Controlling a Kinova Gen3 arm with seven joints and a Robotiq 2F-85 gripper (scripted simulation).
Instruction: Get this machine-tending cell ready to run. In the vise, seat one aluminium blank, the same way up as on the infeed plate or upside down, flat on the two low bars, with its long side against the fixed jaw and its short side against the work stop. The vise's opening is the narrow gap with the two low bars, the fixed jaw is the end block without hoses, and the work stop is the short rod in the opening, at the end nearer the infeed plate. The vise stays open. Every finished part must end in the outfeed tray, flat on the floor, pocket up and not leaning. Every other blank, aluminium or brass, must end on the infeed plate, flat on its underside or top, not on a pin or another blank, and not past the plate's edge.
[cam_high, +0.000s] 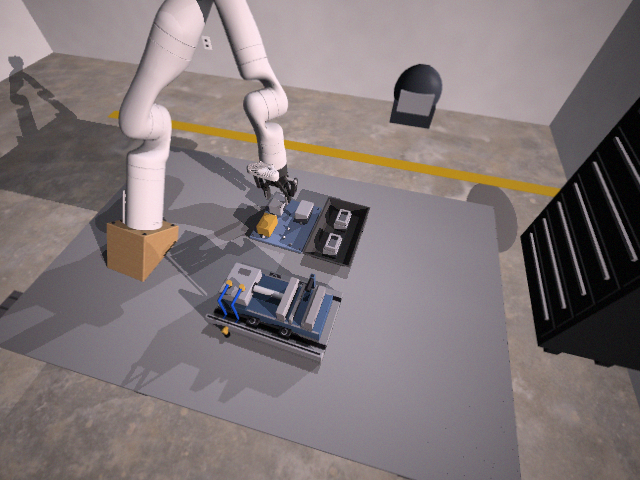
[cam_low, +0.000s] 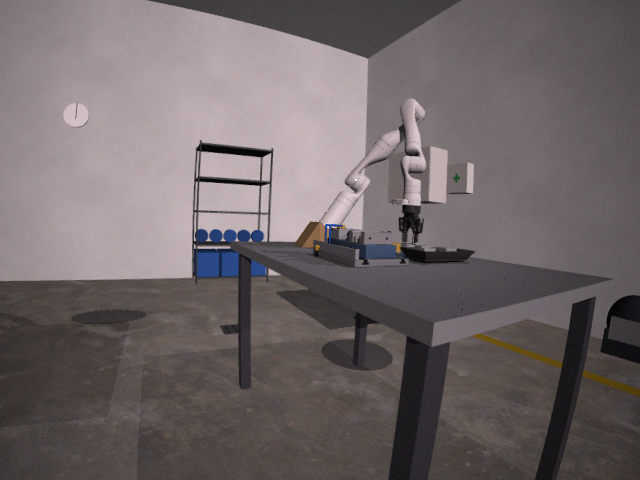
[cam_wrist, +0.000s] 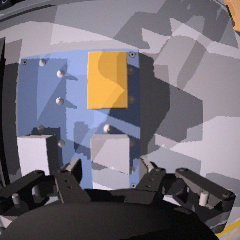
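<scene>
The blue infeed plate (cam_high: 286, 223) carries a brass blank (cam_high: 266, 223) and two aluminium blanks, one (cam_high: 279, 206) right under my gripper and one (cam_high: 303, 208) beside the tray. In the wrist view the brass blank (cam_wrist: 107, 80) lies ahead, one aluminium blank (cam_wrist: 111, 152) sits on the plate between my spread fingers, and the other (cam_wrist: 34, 154) lies to the left. My gripper (cam_high: 279, 194) is open, just above the plate (cam_wrist: 75, 115), with nothing gripped. The vise (cam_high: 279, 302) stands open, and its gap (cam_high: 302, 304) holds no blank. Two finished parts (cam_high: 342, 219) (cam_high: 331, 243) lie in the outfeed tray (cam_high: 336, 229).
Small pins (cam_wrist: 60, 73) stud the plate around the blanks. The tray's dark wall stands right beside the plate. The arm's tan base block (cam_high: 140, 248) sits at the table's left. A black drawer cabinet (cam_high: 589, 248) stands off the table at the right.
</scene>
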